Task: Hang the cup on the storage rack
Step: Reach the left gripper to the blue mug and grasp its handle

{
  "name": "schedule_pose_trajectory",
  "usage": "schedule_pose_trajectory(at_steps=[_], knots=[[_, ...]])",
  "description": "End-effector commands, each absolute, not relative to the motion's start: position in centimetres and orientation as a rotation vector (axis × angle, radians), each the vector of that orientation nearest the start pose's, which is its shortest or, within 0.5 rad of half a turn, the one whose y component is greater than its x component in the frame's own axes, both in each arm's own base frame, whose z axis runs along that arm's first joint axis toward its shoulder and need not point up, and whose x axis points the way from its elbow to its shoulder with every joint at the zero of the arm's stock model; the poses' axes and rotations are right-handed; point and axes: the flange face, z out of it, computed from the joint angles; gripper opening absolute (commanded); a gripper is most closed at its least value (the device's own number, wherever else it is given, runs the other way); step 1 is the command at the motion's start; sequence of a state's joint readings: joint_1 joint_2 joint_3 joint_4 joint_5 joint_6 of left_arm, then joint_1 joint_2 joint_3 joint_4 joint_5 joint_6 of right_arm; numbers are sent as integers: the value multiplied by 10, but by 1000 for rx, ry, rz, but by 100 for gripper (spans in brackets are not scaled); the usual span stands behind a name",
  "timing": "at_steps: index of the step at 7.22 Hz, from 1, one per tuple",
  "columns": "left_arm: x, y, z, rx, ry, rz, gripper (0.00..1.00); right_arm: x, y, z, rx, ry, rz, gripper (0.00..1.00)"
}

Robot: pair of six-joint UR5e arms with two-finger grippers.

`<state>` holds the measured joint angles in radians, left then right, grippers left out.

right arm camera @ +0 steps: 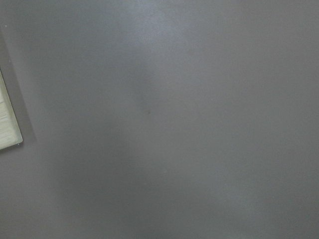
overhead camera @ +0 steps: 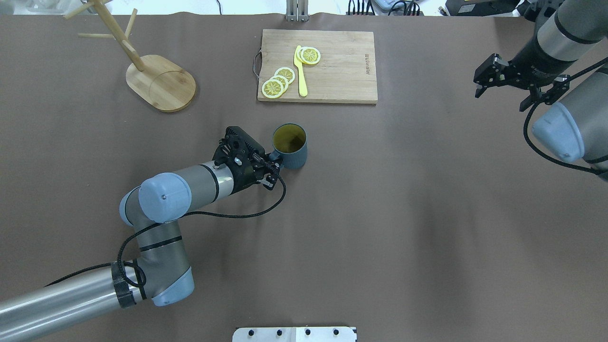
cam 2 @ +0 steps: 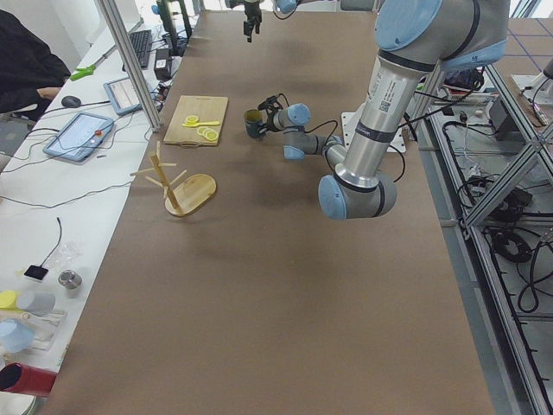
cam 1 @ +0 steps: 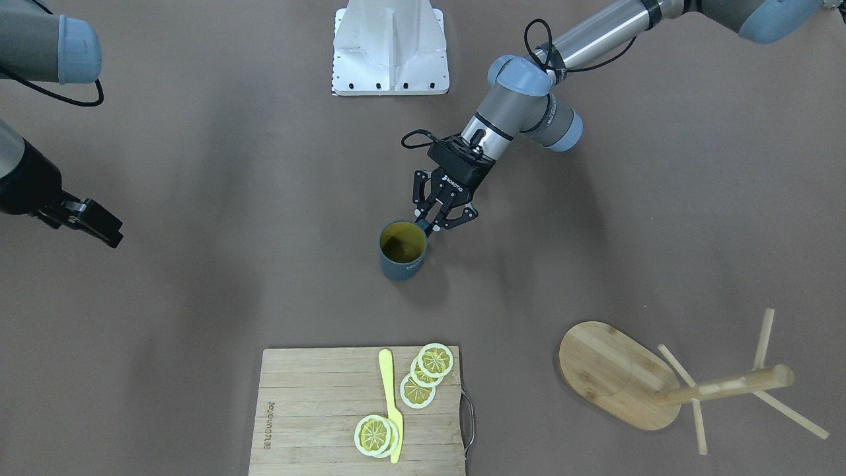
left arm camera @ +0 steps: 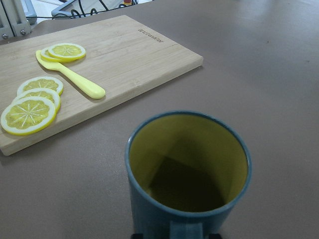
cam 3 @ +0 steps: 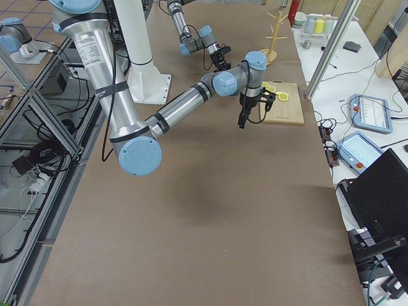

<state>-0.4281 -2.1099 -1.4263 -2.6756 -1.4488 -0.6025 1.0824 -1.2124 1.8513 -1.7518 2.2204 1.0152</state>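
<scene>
The left tool (cam 1: 431, 227) is closing on the handle of the upright cup (cam 1: 402, 254) on the table (cam 1: 198, 297).
The right tool (overhead camera: 501, 97) hangs spread, well apart; the storage rack (overhead camera: 159, 80) stands apart too.

**Left arm low and closing its grip, right arm raised and open**

The left arm stretches low across the table with its wrist bent. The left gripper (cam 1: 430, 223) is closing on the handle of the cup (cam 1: 404, 259). The right arm is held off to the side, and the right gripper (overhead camera: 501, 99) is spread wide.
</scene>
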Motion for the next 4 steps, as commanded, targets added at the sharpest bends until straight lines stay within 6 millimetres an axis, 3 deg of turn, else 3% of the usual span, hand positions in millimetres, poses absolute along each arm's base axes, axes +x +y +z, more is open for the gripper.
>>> schedule_pose_trajectory(at_steps=[1,2,4], knots=[[558,-418,279,1065,1117,333,0,-212,-553,352,-117,-777,352,100],[554,-418,271,1074,1129,327,0,-212,-552,350,-115,-779,353,100],[529,-415,223,1065,1254,231,0,-213,-554,346,-108,-784,348,100]])
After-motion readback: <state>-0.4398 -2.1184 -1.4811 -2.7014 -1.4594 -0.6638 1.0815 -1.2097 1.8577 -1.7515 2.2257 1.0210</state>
